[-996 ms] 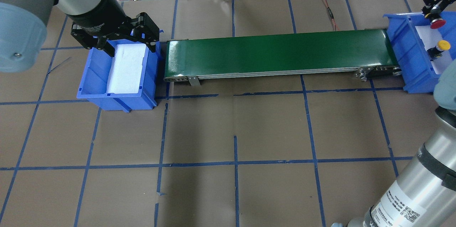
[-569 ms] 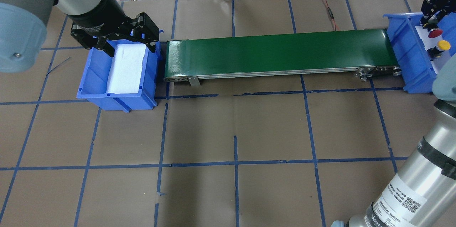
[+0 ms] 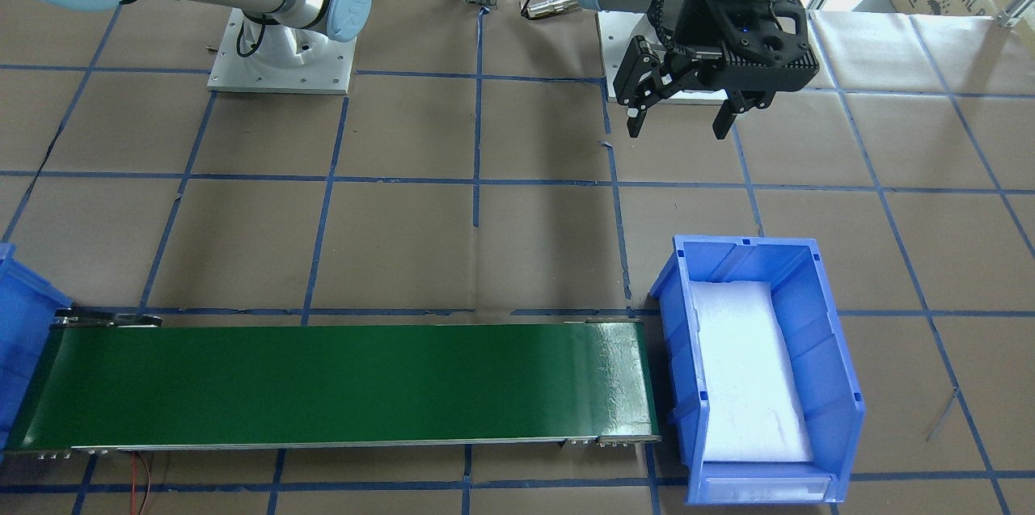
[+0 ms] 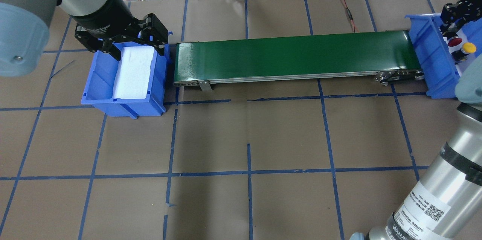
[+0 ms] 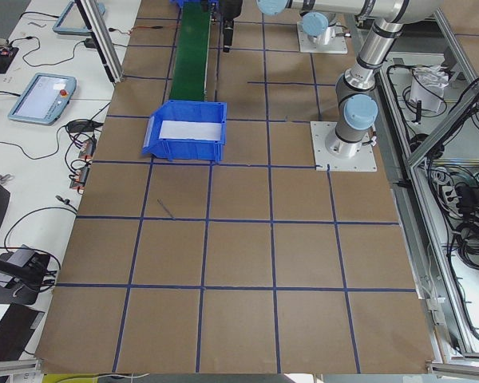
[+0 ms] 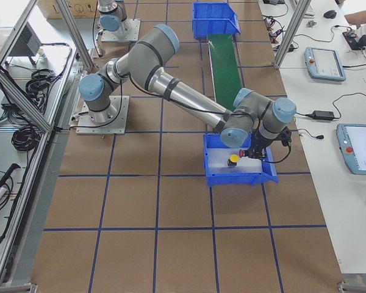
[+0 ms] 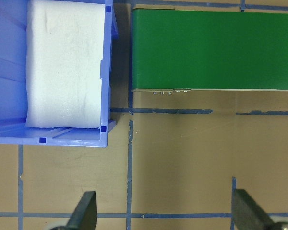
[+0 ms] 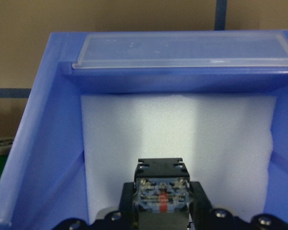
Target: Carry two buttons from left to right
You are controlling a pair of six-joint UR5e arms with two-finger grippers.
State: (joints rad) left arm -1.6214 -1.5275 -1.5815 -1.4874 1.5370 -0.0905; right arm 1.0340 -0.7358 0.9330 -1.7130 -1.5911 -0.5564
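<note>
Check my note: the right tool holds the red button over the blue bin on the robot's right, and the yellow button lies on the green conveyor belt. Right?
One thing is off: the yellow button is not on the green conveyor belt; it lies inside that blue bin, as the overhead exterior view shows. The right tool does hold the red button over it.

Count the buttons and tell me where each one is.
2. The red button is held by the right gripper over the right bin; the yellow button sits in that bin beside it. None shows in the left bin.
</note>
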